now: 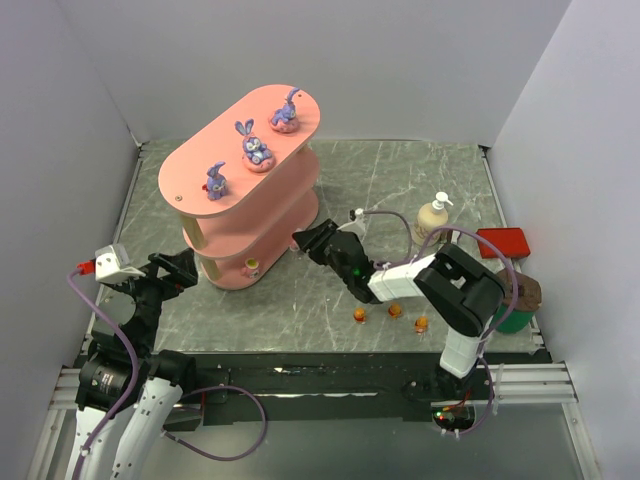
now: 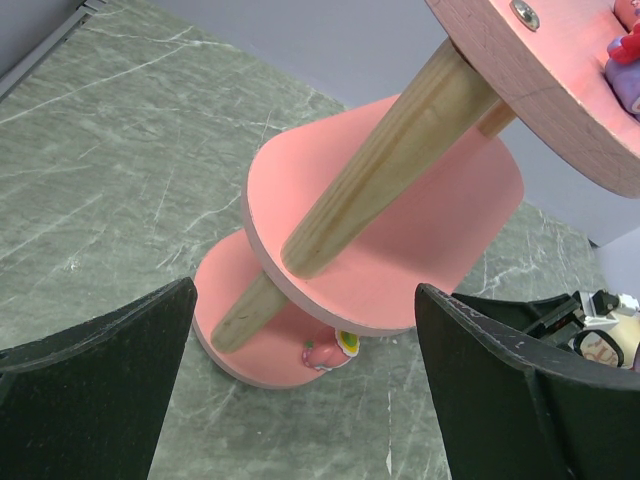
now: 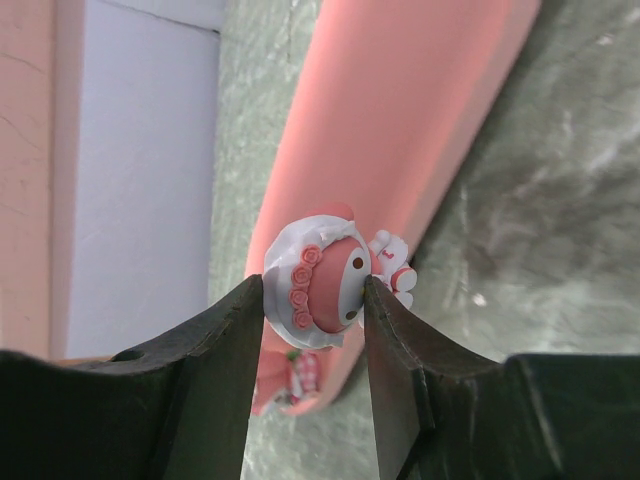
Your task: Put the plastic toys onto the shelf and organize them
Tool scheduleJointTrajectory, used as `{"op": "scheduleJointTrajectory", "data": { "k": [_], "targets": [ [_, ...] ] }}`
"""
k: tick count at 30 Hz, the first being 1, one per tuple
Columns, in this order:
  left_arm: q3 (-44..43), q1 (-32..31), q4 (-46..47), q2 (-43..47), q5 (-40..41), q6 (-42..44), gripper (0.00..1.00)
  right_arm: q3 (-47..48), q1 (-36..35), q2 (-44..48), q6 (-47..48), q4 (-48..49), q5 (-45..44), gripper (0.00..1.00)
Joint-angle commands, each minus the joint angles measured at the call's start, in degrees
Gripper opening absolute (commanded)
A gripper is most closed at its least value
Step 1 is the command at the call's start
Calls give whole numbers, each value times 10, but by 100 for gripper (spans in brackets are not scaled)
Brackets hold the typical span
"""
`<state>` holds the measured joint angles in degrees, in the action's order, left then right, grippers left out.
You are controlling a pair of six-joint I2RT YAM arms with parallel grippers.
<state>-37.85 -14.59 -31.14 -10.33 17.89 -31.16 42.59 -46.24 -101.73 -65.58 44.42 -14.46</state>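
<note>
Black right gripper (image 3: 312, 290) pinches a glossy egg-shaped toy (image 3: 327, 278); left gripper (image 2: 305, 295) gapes near shelf (image 2: 410, 235)

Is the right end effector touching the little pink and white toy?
Touching. The right wrist view shows the right end effector with both fingers pressed against the sides of the pink and white toy, no gap showing.

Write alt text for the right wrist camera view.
The right gripper clamps a pink-and-white egg-like toy, trimmed with a row of small roses, between its dark jaws. Just behind it runs a salmon-pink board of the shelf, with the grey marbled table to the right and a pale wall to the left.
</note>
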Motion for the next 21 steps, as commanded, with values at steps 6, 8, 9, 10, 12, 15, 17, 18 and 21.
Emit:
{"op": "scheduleJointTrajectory", "data": {
  "k": [6,8,9,10,12,15,17,18,21],
  "targets": [
    [-4,2,11,4,6,-3,96,77,-21,-36,-3,-3,-48,37],
    [-4,2,10,3,5,-3,96,86,-25,-44,-2,-7,-57,38],
    [-4,2,12,3,5,-3,96,88,-28,-47,-2,-6,-58,38],
    [-4,2,12,2,5,-3,96,92,-29,-51,-3,-2,-63,38],
    [-4,3,12,2,4,-2,96,99,-31,-58,-8,-10,-65,39],
    [-4,3,12,2,3,-1,96,108,-35,-67,-10,-16,-73,39],
    [-4,2,12,2,3,-1,96,116,-38,-72,-10,-23,-79,39],
    [-4,2,12,2,3,-1,96,118,-39,-73,-13,-26,-80,39],
    [-4,2,12,2,3,-1,96,123,-41,-79,-22,-33,-87,39]
  ]
}}
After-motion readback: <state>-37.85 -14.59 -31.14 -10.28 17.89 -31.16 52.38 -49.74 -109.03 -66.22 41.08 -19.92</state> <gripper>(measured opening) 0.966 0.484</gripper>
